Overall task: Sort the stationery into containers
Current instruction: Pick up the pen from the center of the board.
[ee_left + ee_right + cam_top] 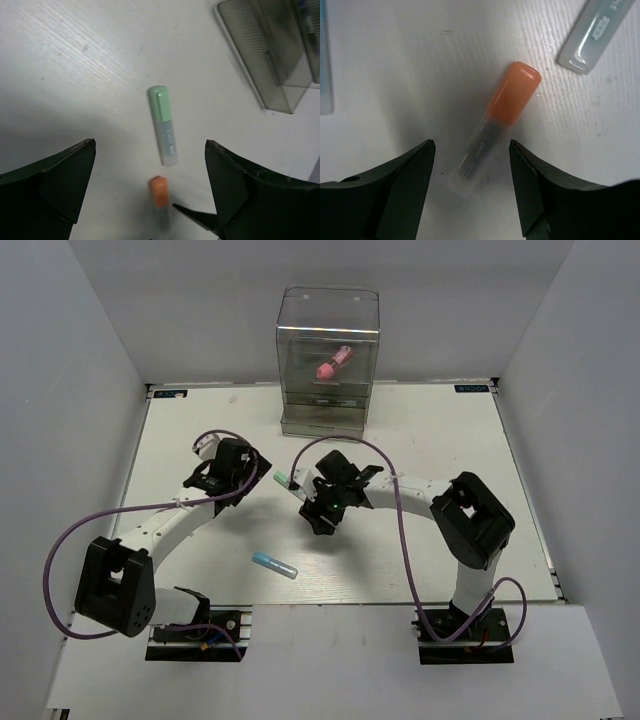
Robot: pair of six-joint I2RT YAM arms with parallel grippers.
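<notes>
The orange-capped marker (495,122) lies flat on the white desk (450,440), near its middle, cap pointing away from the right wrist camera and clear barrel toward it. The right tool (471,147) stands open astride it, one dark finger on each side of the barrel with a strip of desk showing at both sides, so nothing is gripped. From above this marker is hidden under the right tool (325,510). Just beyond its cap lies the green-capped marker (163,125), almost in line with it but apart. The right wrist view shows only its clear end, cut off by the upper right corner, and from above little more than its green cap (281,480) shows beside the arm. The left tool (150,145) hangs over this pair with its jaws spread wide, holding nothing. In its view the bottom edge cuts off the lower barrel of the orange marker. A blue-capped marker (274,564) lies alone nearer the arm bases, and the right wrist view catches only a pale sliver of it at the left edge. At the far middle of the desk stands the clear box (330,360), with a pink marker (333,363) inside its upper part. The plastic blurs whatever else is in there.
</notes>
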